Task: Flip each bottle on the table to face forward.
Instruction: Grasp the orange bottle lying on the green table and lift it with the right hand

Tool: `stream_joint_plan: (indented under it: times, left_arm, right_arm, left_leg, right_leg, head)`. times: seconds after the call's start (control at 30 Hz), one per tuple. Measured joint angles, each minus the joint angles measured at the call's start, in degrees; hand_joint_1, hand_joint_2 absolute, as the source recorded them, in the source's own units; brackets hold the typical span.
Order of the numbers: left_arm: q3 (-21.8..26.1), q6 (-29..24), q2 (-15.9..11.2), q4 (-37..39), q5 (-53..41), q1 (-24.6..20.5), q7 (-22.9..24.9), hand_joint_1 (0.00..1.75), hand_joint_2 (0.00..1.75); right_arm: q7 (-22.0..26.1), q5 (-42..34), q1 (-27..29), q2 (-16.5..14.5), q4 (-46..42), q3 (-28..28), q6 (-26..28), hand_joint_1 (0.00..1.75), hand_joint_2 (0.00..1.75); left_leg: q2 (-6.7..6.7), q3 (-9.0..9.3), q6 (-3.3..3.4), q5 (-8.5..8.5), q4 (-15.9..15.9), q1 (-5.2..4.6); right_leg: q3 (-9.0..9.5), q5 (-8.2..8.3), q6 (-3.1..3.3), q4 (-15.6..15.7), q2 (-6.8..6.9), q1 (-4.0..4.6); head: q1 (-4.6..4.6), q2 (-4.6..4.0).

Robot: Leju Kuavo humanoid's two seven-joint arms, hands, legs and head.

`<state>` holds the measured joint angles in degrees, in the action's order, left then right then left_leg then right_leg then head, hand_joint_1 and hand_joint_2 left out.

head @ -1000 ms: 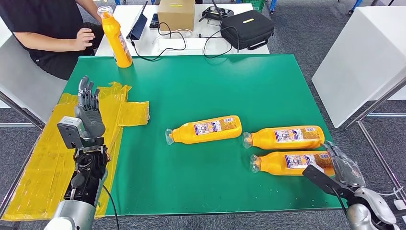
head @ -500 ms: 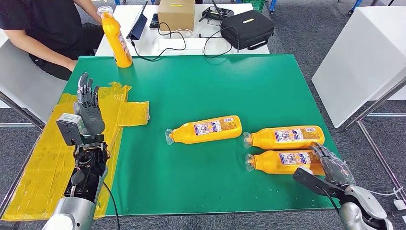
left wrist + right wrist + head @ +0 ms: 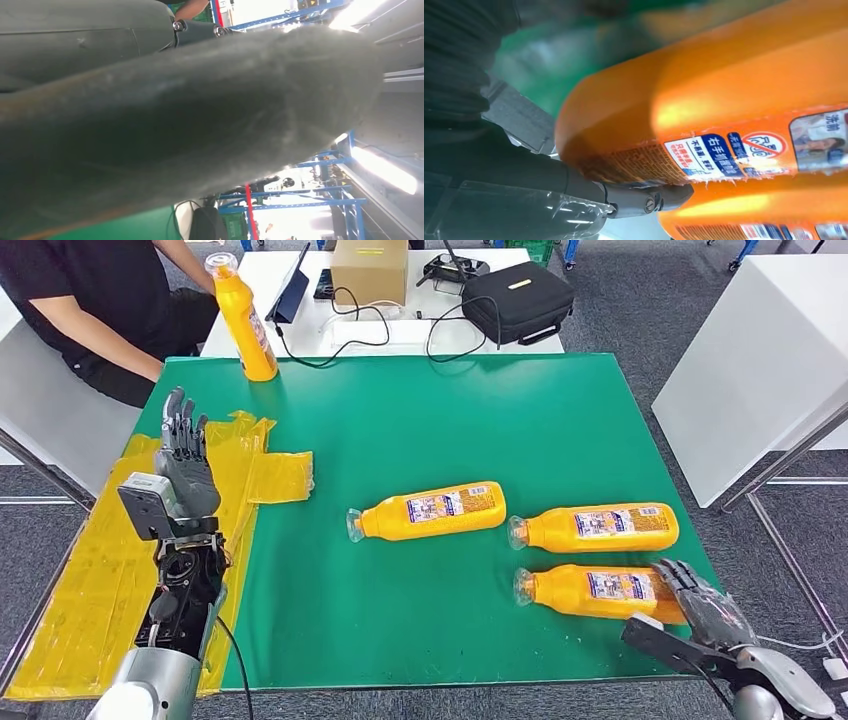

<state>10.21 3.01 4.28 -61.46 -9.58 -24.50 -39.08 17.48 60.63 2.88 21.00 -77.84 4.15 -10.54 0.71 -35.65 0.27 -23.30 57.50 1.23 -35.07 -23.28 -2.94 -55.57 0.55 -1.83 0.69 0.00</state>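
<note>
Three orange bottles lie on their sides on the green table (image 3: 450,410), caps pointing left: one in the middle (image 3: 430,510), one to its right (image 3: 595,527), and the nearest one (image 3: 600,592). A fourth orange bottle (image 3: 243,320) stands upright at the far left corner. My right hand (image 3: 705,610) wraps the base end of the nearest bottle; up close, a dark finger (image 3: 649,200) lies under that bottle (image 3: 724,85), beside its neighbour (image 3: 749,215). My left hand (image 3: 185,465) is raised over the table's left side, fingers apart and pointing up, holding nothing; its grey cover (image 3: 175,125) is seen close.
A crumpled yellow plastic sheet (image 3: 100,560) covers the table's left edge. A person (image 3: 90,300) sits at the far left. Behind the table are a cardboard box (image 3: 368,268), cables and a black bag (image 3: 520,300). A white table (image 3: 760,350) stands to the right.
My right hand has drawn toward the near edge with the nearest bottle's base, shifting that bottle slightly left and nearer. The person's hand has pulled back from the upright bottle. The left hand has barely moved.
</note>
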Motion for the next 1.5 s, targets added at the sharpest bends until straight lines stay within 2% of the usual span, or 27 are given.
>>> stream_joint_plan:
  times: [0.27,0.4,0.5,0.57,0.87,1.03,1.33,1.47,1.5]
  left_arm:
    - [-0.25,0.43,0.07,1.02,0.66,-1.80,0.16,0.00,0.00]
    - [-0.46,0.67,0.07,1.52,1.27,-3.10,0.39,0.00,0.00]
    - [-0.68,0.76,0.07,1.75,1.70,-3.92,0.49,0.00,0.00]
    - [-0.89,0.91,0.07,1.79,2.01,-4.13,0.50,0.00,0.00]
    - [-1.09,1.16,0.07,0.98,2.92,-3.46,0.39,0.00,0.00]
    - [-1.09,1.50,0.07,0.17,3.34,-2.16,0.49,0.00,0.00]
    - [-1.04,1.65,0.00,-0.18,3.95,-0.12,0.35,0.00,0.00]
    - [-0.57,2.96,-0.25,-0.31,5.30,0.90,0.70,0.00,1.75]
    - [-0.37,3.65,-0.33,-0.28,5.74,1.05,1.02,0.00,1.75]
  right_arm:
    - [-2.80,-1.48,8.30,3.00,-8.84,0.04,-5.46,1.75,1.75]
    - [-2.31,-1.88,7.49,4.87,-8.33,-0.30,-6.70,1.60,1.75]
    - [-2.40,-0.83,6.12,5.40,-6.48,-1.24,-5.61,1.74,1.75]
    - [-3.12,0.09,5.47,5.41,-5.33,-2.00,-4.25,1.75,1.75]
    - [-7.69,3.81,4.23,3.28,-1.88,-4.80,2.04,1.75,1.75]
    - [-5.18,-0.21,2.48,1.40,0.47,-4.50,3.89,1.75,1.75]
    - [-0.76,-9.24,1.65,-1.36,0.52,-1.91,2.00,1.75,1.75]
    - [2.37,-19.11,2.13,-3.43,-1.77,0.23,-3.21,1.75,1.75]
    - [2.94,-21.13,2.49,-4.02,-2.65,0.49,-4.53,1.75,1.75]
  left_leg:
    - [0.04,0.22,0.00,-0.06,-0.01,0.01]
    - [0.09,0.27,0.02,-0.03,-0.01,0.00]
    - [0.13,0.39,0.03,-0.03,-0.01,0.00]
    - [0.14,0.51,0.03,-0.03,-0.01,0.00]
    - [0.25,1.13,0.05,-0.20,-0.07,0.09]
    - [0.74,1.22,0.14,-0.33,-0.09,0.11]
    - [0.72,1.07,0.23,-0.08,-0.07,0.14]
    - [0.65,0.78,0.20,-0.05,-0.07,0.14]
    - [0.58,0.67,0.19,-0.03,-0.07,0.14]
  right_leg:
    - [0.20,-0.01,0.01,0.01,-0.04,0.01]
    - [0.24,0.03,0.01,0.02,-0.09,0.00]
    - [0.34,0.05,0.01,0.02,-0.13,0.00]
    - [0.44,0.05,0.01,0.03,-0.16,0.00]
    - [1.05,-0.08,0.08,0.25,-0.22,0.09]
    - [1.16,0.04,0.09,0.38,-0.55,0.11]
    - [1.09,0.32,0.00,0.38,-0.57,0.15]
    - [0.84,0.31,-0.01,0.36,-0.54,0.14]
    - [0.76,0.31,-0.01,0.36,-0.52,0.14]
  head:
    - [0.02,0.00]
    - [0.00,0.00]
    - [0.01,0.00]
    - [0.00,0.00]
    - [-0.01,0.00]
    - [-0.03,0.00]
    - [-0.02,0.00]
    - [0.01,0.00]
    - [0.01,0.00]
